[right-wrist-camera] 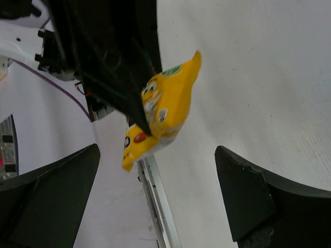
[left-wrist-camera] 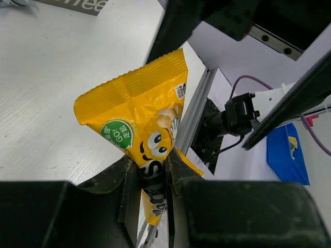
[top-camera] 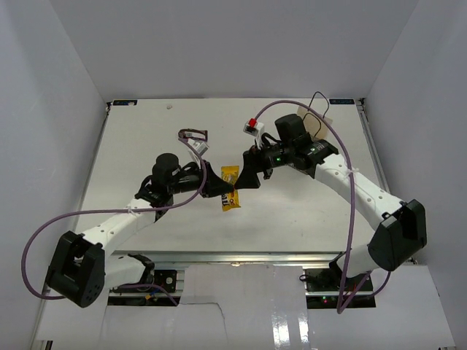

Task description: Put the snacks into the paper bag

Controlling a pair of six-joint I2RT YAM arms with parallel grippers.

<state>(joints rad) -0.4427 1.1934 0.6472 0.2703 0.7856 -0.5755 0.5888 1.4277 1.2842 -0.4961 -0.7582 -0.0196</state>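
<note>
Pinching the yellow packet (top-camera: 230,187) at mid-frame, the left claw (left-wrist-camera: 153,173) faces the wide-open, empty right claw (right-wrist-camera: 156,155), so this snack has yet to reach the paper bag (top-camera: 316,125) at upper right.

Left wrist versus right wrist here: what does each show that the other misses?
Left wrist only: a blue bin past the edge of the table. Right wrist only: the white left arm behind its gripper. Both: the yellow packet pinched by the left gripper above the white tabletop.
</note>
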